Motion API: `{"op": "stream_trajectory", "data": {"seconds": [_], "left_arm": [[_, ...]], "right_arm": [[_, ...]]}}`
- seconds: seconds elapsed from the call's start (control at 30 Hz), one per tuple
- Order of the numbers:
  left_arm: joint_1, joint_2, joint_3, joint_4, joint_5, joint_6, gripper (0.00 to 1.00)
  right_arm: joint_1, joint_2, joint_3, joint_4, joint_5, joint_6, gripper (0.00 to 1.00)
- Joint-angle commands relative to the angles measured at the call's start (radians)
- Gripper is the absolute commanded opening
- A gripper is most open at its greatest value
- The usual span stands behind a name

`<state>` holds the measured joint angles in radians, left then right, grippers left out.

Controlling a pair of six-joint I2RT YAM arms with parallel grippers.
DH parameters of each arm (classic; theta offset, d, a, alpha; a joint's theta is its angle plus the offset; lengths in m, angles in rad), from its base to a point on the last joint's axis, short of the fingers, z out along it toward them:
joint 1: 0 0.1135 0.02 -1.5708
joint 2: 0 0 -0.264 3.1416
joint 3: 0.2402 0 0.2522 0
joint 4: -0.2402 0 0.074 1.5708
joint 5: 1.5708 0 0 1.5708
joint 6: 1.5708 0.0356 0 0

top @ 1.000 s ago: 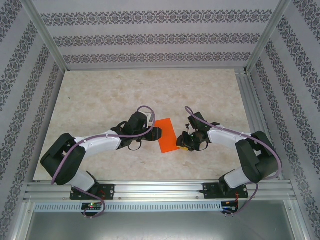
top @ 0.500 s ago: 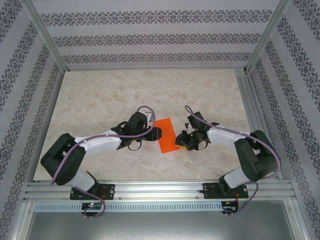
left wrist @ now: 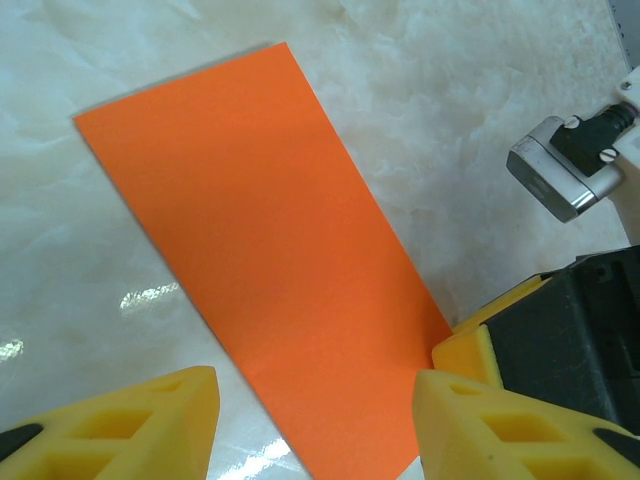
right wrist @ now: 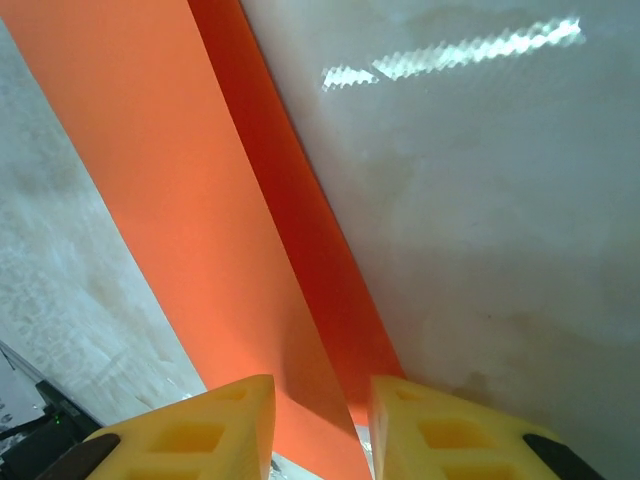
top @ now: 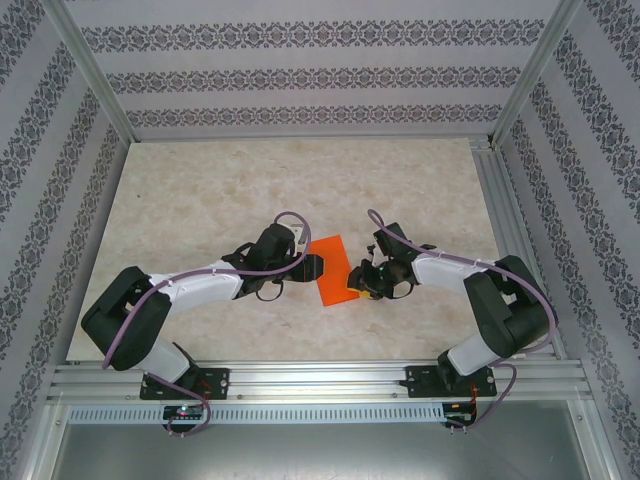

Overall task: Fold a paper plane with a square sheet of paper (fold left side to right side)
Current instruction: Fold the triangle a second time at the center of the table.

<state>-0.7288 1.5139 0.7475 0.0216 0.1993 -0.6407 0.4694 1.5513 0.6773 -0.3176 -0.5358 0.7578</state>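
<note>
Found the square sheet of paper [top: 335,272] folded to a narrow orange rectangle, lying on the pale marbled tabletop [top: 200,200] between the two arms. Caught the left tool [top: 312,266] about half open, its yellow fingers [left wrist: 150,420] set either side of one short end of the sheet [left wrist: 270,230]. Showed the right tool [top: 362,283] only narrowly parted at the opposite side, with a darker strip along the paper's long edge [right wrist: 150,150] running into the gap between its tips [right wrist: 322,385]. Could not tell whether either tool touched the paper.
</note>
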Motion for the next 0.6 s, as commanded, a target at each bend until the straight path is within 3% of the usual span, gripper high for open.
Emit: {"op": "stream_trajectory", "data": {"seconds": [0.0, 0.33, 0.57], "left_arm": [[-0.017, -0.023, -0.004, 0.021, -0.008, 0.022, 0.55], [-0.090, -0.110, -0.066, 0.023, -0.008, 0.066, 0.55], [-0.193, -0.104, -0.042, -0.015, -0.056, 0.092, 0.56]], "right_arm": [[-0.003, 0.019, 0.051, 0.013, -0.019, -0.002, 0.31], [-0.034, 0.102, 0.155, -0.005, -0.056, -0.045, 0.31], [-0.043, 0.157, 0.233, -0.042, -0.077, -0.068, 0.31]]}}
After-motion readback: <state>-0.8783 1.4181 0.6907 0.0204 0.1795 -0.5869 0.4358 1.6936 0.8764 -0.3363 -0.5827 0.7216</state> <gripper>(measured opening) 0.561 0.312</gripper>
